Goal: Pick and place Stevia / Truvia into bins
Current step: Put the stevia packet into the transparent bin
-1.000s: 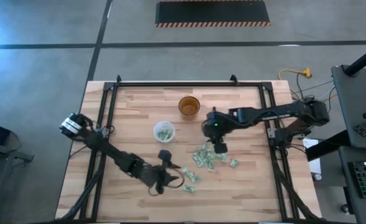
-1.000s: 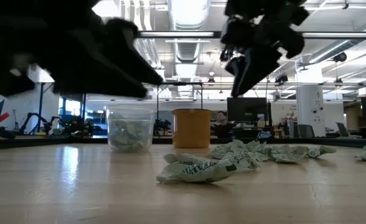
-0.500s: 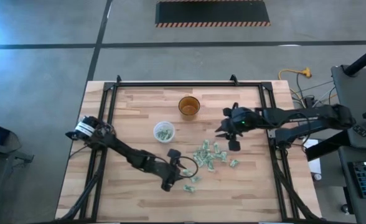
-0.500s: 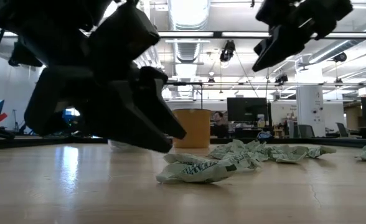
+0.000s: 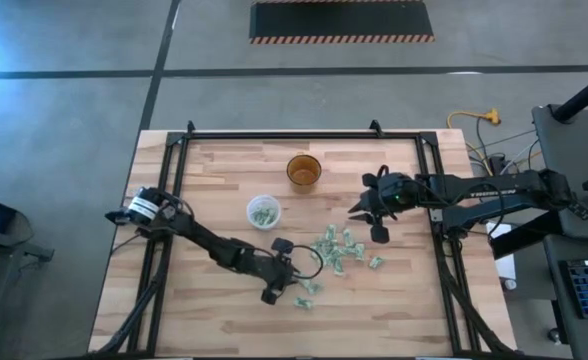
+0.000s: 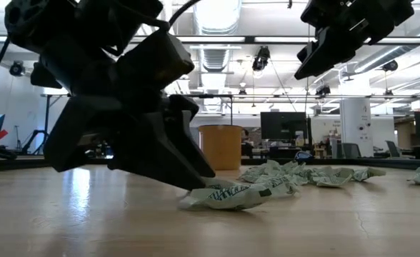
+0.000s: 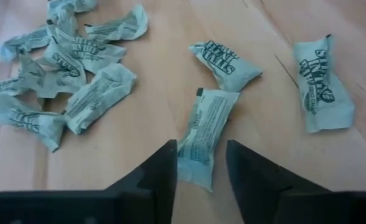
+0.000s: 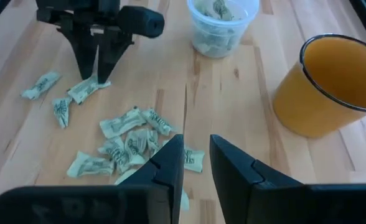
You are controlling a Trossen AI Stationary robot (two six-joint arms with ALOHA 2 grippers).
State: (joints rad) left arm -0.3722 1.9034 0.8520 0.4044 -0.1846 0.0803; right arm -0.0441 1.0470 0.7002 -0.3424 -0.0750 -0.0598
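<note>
Several pale green and white sachets (image 5: pixel 336 250) lie flat in a loose pile on the wooden table, with a few strays nearer the near edge. My left gripper (image 7: pixel 201 171) is open and down at the table. One stray sachet (image 7: pixel 203 134) has its end between the fingers. The low view shows the same sachet (image 6: pixel 228 196) under the fingertips. My right gripper (image 8: pixel 196 163) is open and empty. It hangs high above the table, right of the pile (image 8: pixel 130 146). The whitish cup (image 5: pixel 264 212) holds some sachets. The amber cup (image 5: pixel 303 171) stands beyond it. My left gripper comes down slanting from the table's left, one finger (image 7: pixel 164 168) on each side of the stray sachet's nearer end (image 7: pixel 195 168). The sachet lies flat on the table, along the line of the fingers. Whether the fingers touch it, I cannot tell.
Black frame rails (image 5: pixel 174 180) run along the table's left, right and far edges. Bare wood lies left of the cups and along the near edge. The right wrist view shows the amber cup (image 8: pixel 329 87) close by and the whitish cup (image 8: pixel 222 25) farther off.
My left gripper has moved toward the table's right and come down onto the stray sachet at the near side of the pile. My right gripper has risen and drawn away from above the pile toward the table's right edge.
</note>
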